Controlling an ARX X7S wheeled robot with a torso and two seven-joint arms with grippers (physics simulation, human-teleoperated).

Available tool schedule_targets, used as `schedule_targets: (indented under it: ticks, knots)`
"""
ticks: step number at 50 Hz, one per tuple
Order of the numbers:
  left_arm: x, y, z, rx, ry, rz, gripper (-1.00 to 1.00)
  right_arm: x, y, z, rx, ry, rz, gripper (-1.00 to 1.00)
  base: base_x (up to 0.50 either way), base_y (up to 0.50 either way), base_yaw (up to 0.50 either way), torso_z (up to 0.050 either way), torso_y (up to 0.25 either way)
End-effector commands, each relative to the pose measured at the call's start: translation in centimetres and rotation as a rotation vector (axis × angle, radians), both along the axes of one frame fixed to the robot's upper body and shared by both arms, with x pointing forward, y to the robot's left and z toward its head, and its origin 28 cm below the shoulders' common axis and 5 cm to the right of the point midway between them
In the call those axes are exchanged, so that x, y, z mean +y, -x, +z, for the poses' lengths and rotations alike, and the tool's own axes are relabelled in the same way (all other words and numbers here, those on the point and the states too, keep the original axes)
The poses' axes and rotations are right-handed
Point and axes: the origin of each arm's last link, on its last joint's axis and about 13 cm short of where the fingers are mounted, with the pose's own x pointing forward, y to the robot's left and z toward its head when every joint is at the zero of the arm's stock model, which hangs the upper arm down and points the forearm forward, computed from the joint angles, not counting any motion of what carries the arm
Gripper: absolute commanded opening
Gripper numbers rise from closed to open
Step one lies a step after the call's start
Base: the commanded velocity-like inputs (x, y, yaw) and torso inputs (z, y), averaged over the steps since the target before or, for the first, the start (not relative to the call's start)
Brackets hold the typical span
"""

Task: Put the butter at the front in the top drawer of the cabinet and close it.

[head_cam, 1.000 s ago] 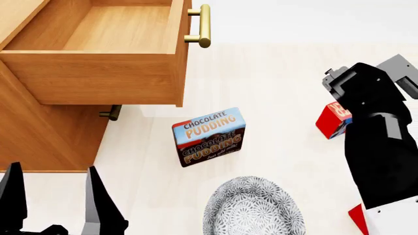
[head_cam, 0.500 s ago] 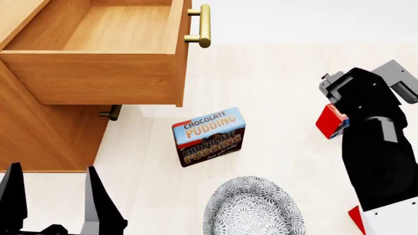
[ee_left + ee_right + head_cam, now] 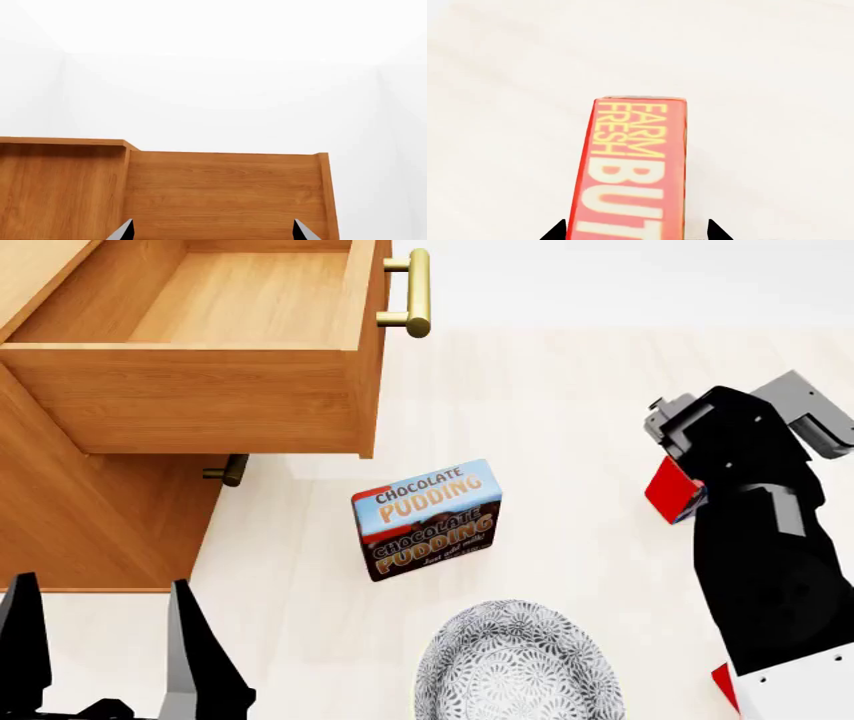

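Chocolate pudding box (image 3: 427,519) near patterned bowl (image 3: 518,665).

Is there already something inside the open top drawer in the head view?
No, the top drawer shows only its bare wooden bottom; the butter box is at the right gripper.

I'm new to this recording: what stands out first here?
The top drawer of the cabinet hangs wide open and empty at far left. A chocolate pudding box stands mid-floor. At right, the right claw straddles a red butter box.
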Motion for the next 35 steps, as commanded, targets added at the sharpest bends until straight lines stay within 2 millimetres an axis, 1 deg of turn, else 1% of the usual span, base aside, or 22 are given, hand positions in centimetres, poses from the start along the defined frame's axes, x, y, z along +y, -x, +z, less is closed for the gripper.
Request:
schedule_targets:
  ticks: [1,29,30,35]
  knots:
    - [0.02,0.03,-0.1,0.002,0.001,0.0,1.0,0.08,0.05,-0.41,0.006,-0.006,0.007,1.0,0.0,0.0,0.0,0.0,0.0]
    - [-0.07,-0.12,-0.35,0.013,-0.004,-0.002,1.0,0.18,0.14,-1.13,0.008,-0.011,0.029,1.0,0.0,0.0,0.0,0.0,0.0]
    - [-0.08,-0.13,-0.36,0.013,-0.004,-0.002,1.0,0.18,0.14,-1.11,0.005,-0.007,0.033,-1.0,0.0,0.0,0.0,0.0,0.0]
    - [-0.15,-0.13,-0.42,0.015,-0.004,-0.008,1.0,0.2,0.12,-0.97,-0.001,0.012,0.044,-1.0,0.0,0.0,0.0,0.0,0.0]
